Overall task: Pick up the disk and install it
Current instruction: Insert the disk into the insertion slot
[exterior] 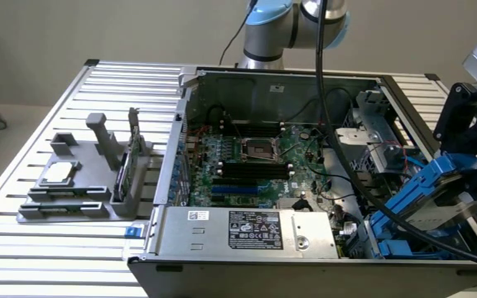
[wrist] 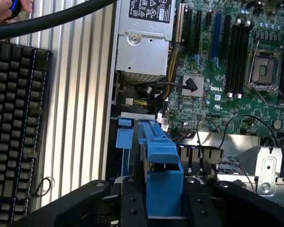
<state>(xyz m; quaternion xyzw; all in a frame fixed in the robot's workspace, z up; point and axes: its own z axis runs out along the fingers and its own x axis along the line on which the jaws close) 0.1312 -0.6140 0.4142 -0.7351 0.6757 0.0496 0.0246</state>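
end effector: my end effector is pinching the disk by its blue rail frame; jaws clamped on either side
disk: off the surface — held tilted over the open computer case, at the exterior view's right end
wrist view: blue frame sits between the black fingers; motherboard beyond
case: power supply along the near edge
surface: grey holder with a small silver chip — well apart from the disk

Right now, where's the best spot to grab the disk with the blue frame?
Probably by the blue frame of the disk, from its end, pinching the two flat long sides, as the gripper does: parallel sides suit the jaws and the far end is free.
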